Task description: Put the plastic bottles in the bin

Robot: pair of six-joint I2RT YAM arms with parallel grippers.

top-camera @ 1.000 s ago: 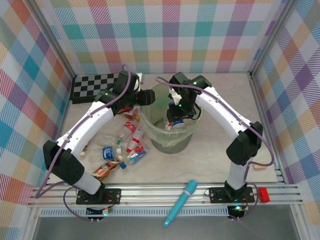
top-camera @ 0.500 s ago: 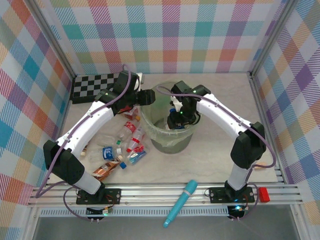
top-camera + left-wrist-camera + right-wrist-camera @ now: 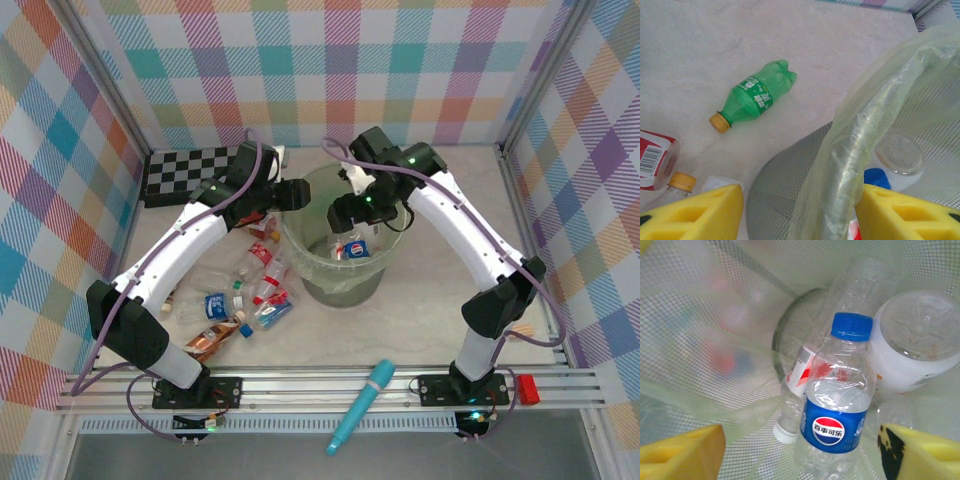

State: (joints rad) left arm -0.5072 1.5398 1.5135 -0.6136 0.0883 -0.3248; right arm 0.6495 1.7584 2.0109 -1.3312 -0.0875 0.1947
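Observation:
The pale-green mesh bin [image 3: 335, 285] with its thin liner stands mid-table. My left gripper [image 3: 293, 195] is part open at the bin's rim [image 3: 860, 130], one yellow finger [image 3: 700, 215] outside the wall and the other inside. My right gripper [image 3: 350, 210] hangs open over the bin's mouth. Below it, a clear bottle with a blue label and blue cap [image 3: 837, 410] lies loose inside the bin on a red-labelled, white-capped bottle [image 3: 800, 375]. More bottles [image 3: 250, 290] lie scattered left of the bin. A green bottle with a yellow cap [image 3: 757, 95] lies on the table beyond the rim.
A big white tub [image 3: 917, 355] also lies in the bin. A checkerboard [image 3: 190, 170] is at the back left. A teal pen-shaped tube [image 3: 362, 405] lies across the front rail, and a small red block [image 3: 527, 390] sits at the front right.
My right gripper has opened and lifted out of the bin, leaving the blue-labelled bottle inside. The left arm has stayed still on the rim.

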